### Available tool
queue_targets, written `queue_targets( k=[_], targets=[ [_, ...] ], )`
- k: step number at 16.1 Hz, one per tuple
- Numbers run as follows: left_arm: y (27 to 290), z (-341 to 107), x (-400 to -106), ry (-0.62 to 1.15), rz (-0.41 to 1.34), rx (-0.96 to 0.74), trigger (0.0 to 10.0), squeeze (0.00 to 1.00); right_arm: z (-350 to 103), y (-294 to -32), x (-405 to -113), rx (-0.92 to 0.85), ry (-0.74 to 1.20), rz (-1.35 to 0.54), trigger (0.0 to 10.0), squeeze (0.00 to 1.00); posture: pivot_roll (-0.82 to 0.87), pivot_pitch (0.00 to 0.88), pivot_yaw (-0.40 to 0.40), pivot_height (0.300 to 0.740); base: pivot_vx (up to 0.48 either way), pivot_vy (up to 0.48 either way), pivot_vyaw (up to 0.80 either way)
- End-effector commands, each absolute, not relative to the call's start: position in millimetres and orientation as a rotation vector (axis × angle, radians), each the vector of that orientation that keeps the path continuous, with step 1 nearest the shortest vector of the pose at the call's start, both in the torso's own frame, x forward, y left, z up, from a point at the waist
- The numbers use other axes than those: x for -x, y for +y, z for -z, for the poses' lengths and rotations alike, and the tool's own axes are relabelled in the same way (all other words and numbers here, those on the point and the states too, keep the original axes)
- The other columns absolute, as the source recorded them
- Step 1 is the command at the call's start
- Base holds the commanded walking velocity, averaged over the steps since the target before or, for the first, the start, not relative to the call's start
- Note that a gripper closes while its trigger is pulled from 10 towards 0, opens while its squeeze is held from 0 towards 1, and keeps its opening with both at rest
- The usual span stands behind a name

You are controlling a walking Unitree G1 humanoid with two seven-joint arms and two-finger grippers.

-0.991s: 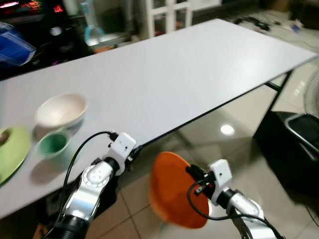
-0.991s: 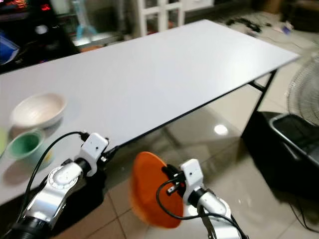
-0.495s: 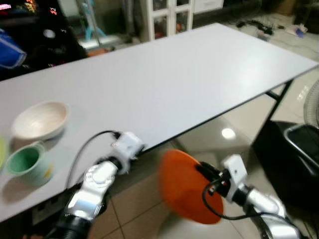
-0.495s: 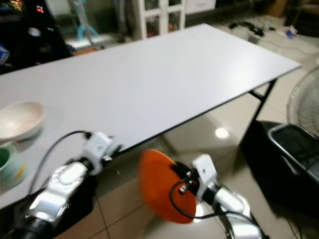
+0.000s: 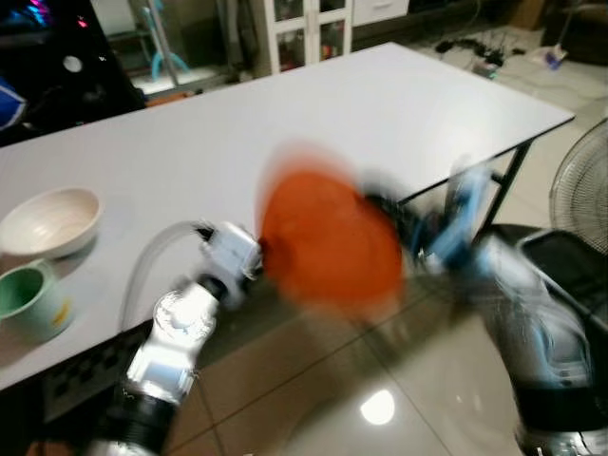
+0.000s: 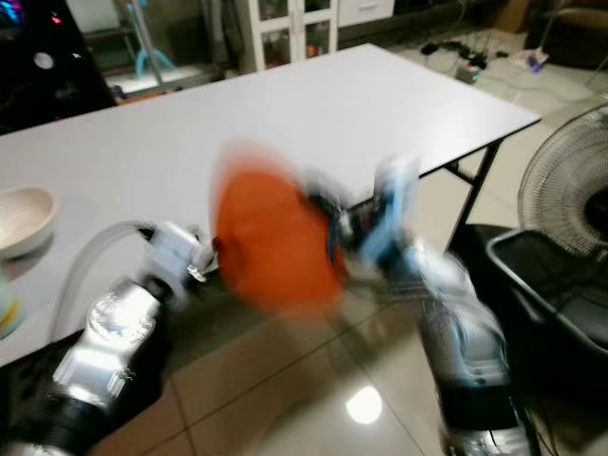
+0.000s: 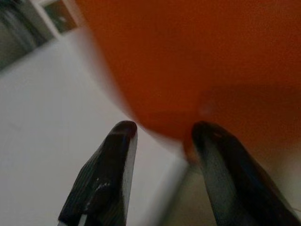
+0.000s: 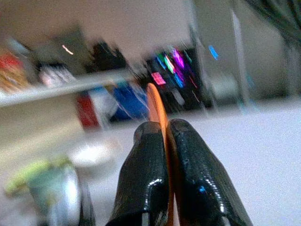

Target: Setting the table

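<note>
The orange plate [image 5: 328, 233], blurred, hangs at the white desk's [image 5: 380, 104] near edge, clamped edge-on by the right tool [image 8: 165, 134]. The left tool [image 7: 162, 136], fingers apart, sits just beside it. No writing is legible. A cream bowl [image 5: 49, 218] and green cup [image 5: 28, 299] stand on the desk.

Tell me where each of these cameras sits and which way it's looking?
Eye views: on the head, looking down at the table, both arms, the orange plate, a bowl and a cup.
Left wrist: along the left gripper, open, toward the plate's underside.
Right wrist: along the right gripper, shut on the plate's edge.
All four share the plate.
</note>
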State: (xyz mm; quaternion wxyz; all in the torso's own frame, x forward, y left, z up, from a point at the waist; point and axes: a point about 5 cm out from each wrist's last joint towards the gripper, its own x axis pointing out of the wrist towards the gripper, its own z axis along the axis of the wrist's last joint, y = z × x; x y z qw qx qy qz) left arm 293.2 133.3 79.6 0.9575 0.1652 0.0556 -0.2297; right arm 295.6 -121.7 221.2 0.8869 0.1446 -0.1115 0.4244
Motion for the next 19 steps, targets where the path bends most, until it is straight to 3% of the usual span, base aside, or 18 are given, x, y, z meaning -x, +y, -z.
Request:
queue_targets(
  k=[1,5,11,19],
  targets=[
    [135,-73,-291,0.153,0.482,-0.355,10.0,0.0,-240,-107,-296,-0.343,-0.304,-0.951,10.0,0.0,0.04,0.0,0.057,0.74,0.0,0.0,0.0],
    [135,-75,-293,0.139,0.459,-0.361,10.0,0.0,-234,-85,-324,-0.412,-0.258,-0.938,10.0,0.0,0.06,0.0,0.034,0.74,0.0,0.0,0.0],
    [140,-79,-293,0.117,0.414,-0.35,10.0,0.0,-217,-90,-354,-0.449,-0.214,-0.784,10.0,0.0,0.09,0.0,0.016,0.74,0.0,0.0,0.0],
    [140,-87,-292,0.095,0.406,-0.355,10.0,0.0,-139,-137,-378,-0.521,0.005,-0.4,10.0,0.0,0.13,0.0,0.013,0.74,0.0,0.0,0.0]
  ],
)
